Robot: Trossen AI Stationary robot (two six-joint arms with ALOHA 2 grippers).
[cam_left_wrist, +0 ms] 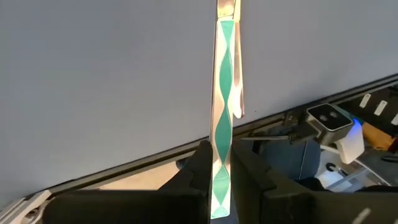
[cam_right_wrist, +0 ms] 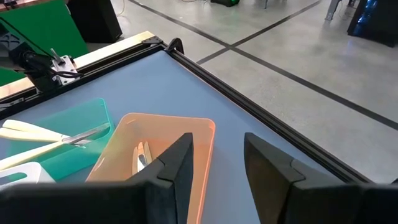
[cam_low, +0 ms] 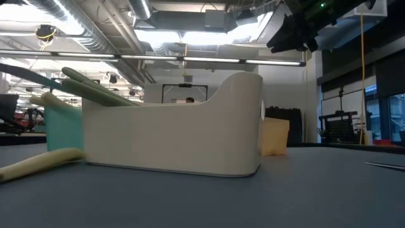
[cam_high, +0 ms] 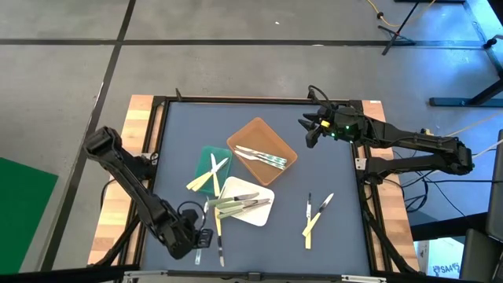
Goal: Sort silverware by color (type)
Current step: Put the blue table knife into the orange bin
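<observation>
My left gripper [cam_high: 201,236] [cam_left_wrist: 221,155] is at the table's near left and is shut on a utensil [cam_left_wrist: 222,93] with a green-and-silver patterned handle. My right gripper [cam_high: 309,130] [cam_right_wrist: 217,155] hangs open and holds nothing, above the far right, beside the brown tray [cam_high: 277,167]. That tray holds silvery-blue pieces [cam_high: 262,156]. The green tray [cam_high: 206,154] holds yellow-handled pieces [cam_high: 206,179], and the white tray [cam_high: 259,218] holds green-handled ones [cam_high: 236,204]. Loose silverware lies flat at the near right [cam_high: 312,224] and in front of the white tray [cam_high: 221,245]. My left gripper pinches the utensil's patterned handle near its free end [cam_left_wrist: 221,177] between its two fingers. The fingers point steeply down and lie across the utensil. It sticks out crosswise from the fingers, toward the table's far side. Its metal end runs out of the wrist view.
The table's raised black rim [cam_high: 259,101] runs around the grey mat. The low camera [cam_left_wrist: 329,121] sits at the middle of the near edge, to the right of my left gripper. In the low view the white tray [cam_low: 171,136] fills the middle, with a yellow handle [cam_low: 38,163] lying beside it.
</observation>
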